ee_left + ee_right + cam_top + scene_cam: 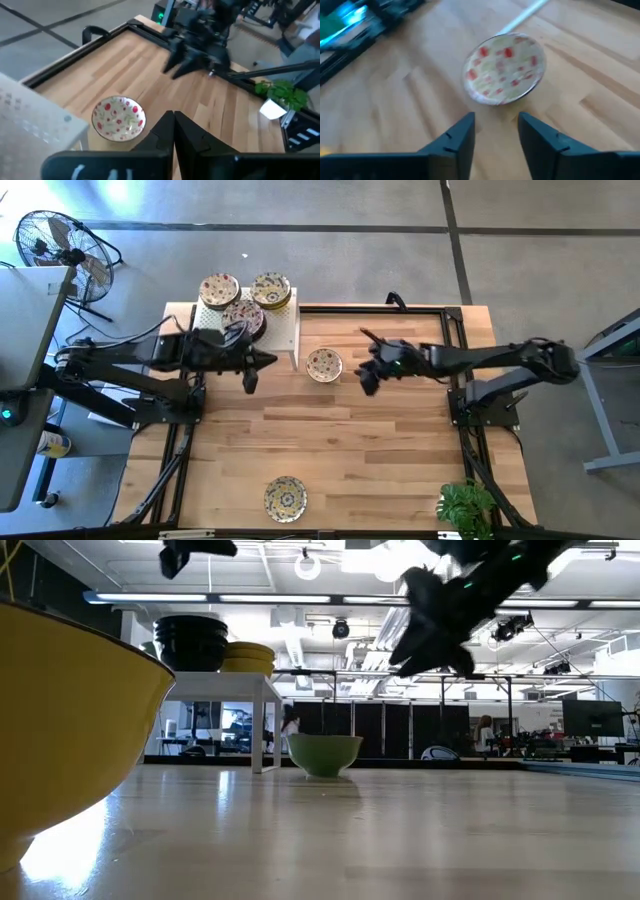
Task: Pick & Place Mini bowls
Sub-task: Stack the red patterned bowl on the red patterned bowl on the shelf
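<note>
A mini bowl (323, 364) with a cream inside and red and green flowers stands on its base on the wooden table, just right of a white stand; it also shows in the low view (325, 755), the left wrist view (119, 118) and the right wrist view (505, 67). My right gripper (360, 365) (496, 120) is open and hangs in the air to the bowl's right (430, 640), pointing at it without touching. My left gripper (270, 360) (173, 117) is shut and hovers left of the bowl, beside the stand. More mini bowls (243, 300) are stacked on the stand.
The white stand (290, 330) sits at the table's far left and carries three stacks of bowls. Another mini bowl (285, 498) stands at the near edge; it fills the low view's left (60, 720). A green plant (465, 505) is at the near right corner.
</note>
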Action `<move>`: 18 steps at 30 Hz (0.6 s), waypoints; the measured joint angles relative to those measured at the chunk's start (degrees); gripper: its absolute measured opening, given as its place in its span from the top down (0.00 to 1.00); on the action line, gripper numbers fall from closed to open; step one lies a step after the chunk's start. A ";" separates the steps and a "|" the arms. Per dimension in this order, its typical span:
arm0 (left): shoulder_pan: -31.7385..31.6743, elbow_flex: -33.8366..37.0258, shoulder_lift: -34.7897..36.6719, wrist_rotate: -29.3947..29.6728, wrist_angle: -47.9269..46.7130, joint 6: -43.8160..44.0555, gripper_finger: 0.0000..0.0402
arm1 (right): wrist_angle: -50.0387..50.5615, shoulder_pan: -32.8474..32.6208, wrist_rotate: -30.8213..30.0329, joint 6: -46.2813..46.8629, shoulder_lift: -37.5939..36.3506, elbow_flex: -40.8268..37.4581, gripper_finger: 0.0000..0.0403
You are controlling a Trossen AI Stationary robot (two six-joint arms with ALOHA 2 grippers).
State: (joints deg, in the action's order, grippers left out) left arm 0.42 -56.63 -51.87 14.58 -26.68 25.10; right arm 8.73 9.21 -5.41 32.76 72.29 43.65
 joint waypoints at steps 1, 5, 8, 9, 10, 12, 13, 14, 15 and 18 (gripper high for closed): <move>0.90 1.44 0.83 1.00 0.83 0.91 0.99 | 0.00 1.38 0.03 1.38 2.12 1.35 0.64; 4.46 5.33 3.05 4.38 2.90 3.05 0.99 | 0.01 7.84 3.91 6.19 11.28 5.98 0.57; 6.36 6.19 3.68 5.90 2.26 3.65 0.99 | 0.07 11.46 8.08 7.71 17.85 8.81 0.54; 6.82 6.21 3.77 5.95 2.24 3.64 0.99 | 0.06 12.21 8.99 7.75 19.72 9.71 0.54; 7.20 6.24 3.83 5.97 1.88 3.63 0.99 | 0.04 12.76 9.70 7.76 21.58 10.68 0.54; 7.65 6.24 3.88 6.01 1.15 3.63 0.99 | -0.03 13.38 10.59 8.24 24.89 12.65 0.55; 7.69 6.24 3.86 5.83 0.63 3.63 0.99 | -0.05 13.46 11.10 8.36 26.49 13.54 0.56; 7.95 6.27 3.86 5.58 0.12 3.67 0.99 | 0.09 13.47 11.49 8.40 27.84 14.47 0.57; 8.08 6.27 3.86 5.55 -0.22 3.67 0.99 | 0.12 13.38 12.01 8.42 29.14 15.44 0.58; 8.38 6.27 3.86 5.35 -0.95 3.63 0.99 | -0.09 12.78 12.47 10.04 32.14 17.67 0.63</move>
State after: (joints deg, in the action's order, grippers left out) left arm 8.80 -50.37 -48.01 19.93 -27.63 28.73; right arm 8.64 21.99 7.05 42.80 104.44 61.32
